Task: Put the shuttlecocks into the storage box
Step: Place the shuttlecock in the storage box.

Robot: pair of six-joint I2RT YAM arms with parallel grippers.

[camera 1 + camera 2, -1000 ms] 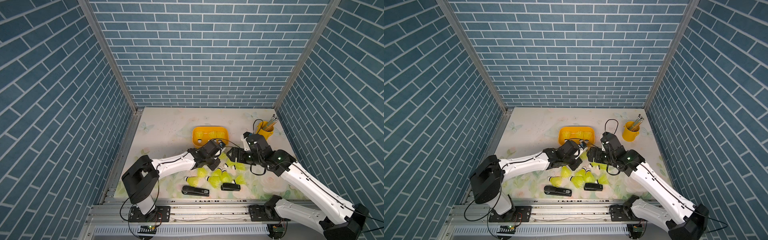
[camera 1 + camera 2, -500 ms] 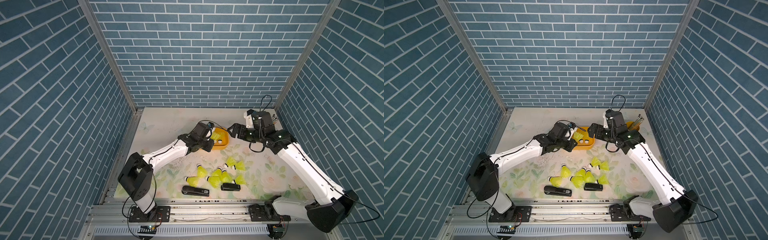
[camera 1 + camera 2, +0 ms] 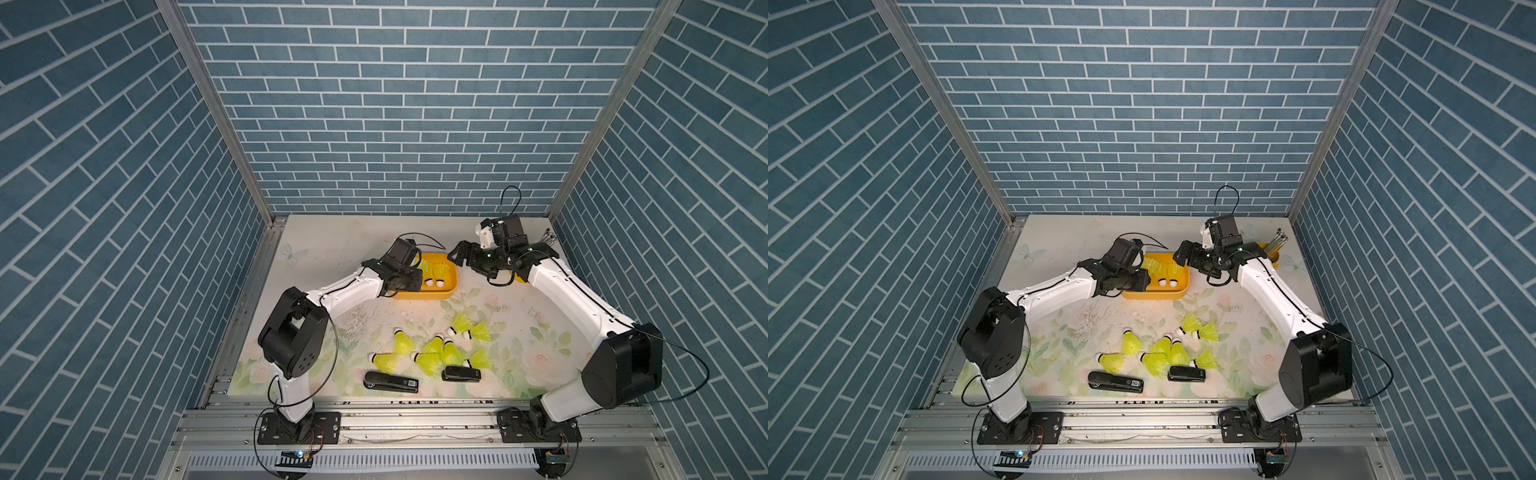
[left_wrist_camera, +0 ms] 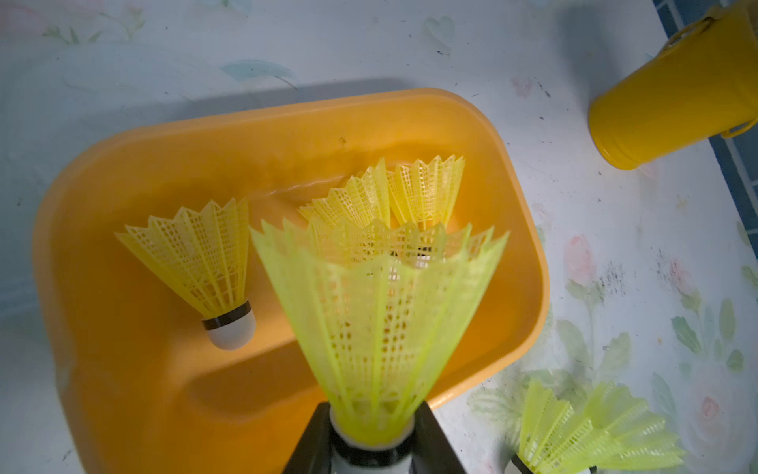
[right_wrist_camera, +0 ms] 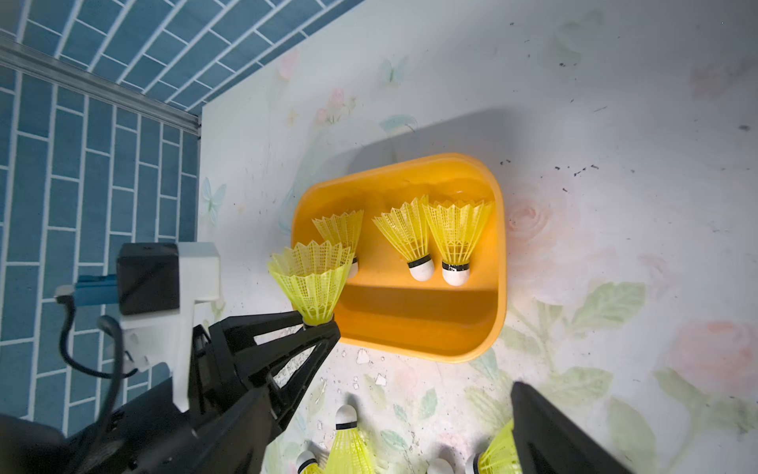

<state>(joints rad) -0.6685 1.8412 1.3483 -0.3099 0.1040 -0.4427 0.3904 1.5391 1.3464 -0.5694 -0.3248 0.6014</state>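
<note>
Closest to me, well behind both grippers by the aluminium rail, two black staplers lie beside some eight loose neon yellow-green plastic shuttlecocks, tumbled on their sides. Further in, the left gripper is clamped on the white cork end of one more shuttlecock, which it holds about over the near rim of the shallow yellow-orange plastic storage box, skirt pointing away from its tips. Three shuttlecocks already lie inside, just beyond that gripper. The right gripper hangs empty at the box's other end, jaws wide apart.

My worry is that the held one sits over the rim, not the middle. Letting go here could land the cork on the edge and tip it back onto the table. It looks light and springy, so it might bounce. The arms are also close enough to clip each other.

The table wears a pale floral cover speckled with dark grit. Beyond the right gripper stands a yellow bucket-shaped cup of pencils, then blue brick-pattern walls.
</note>
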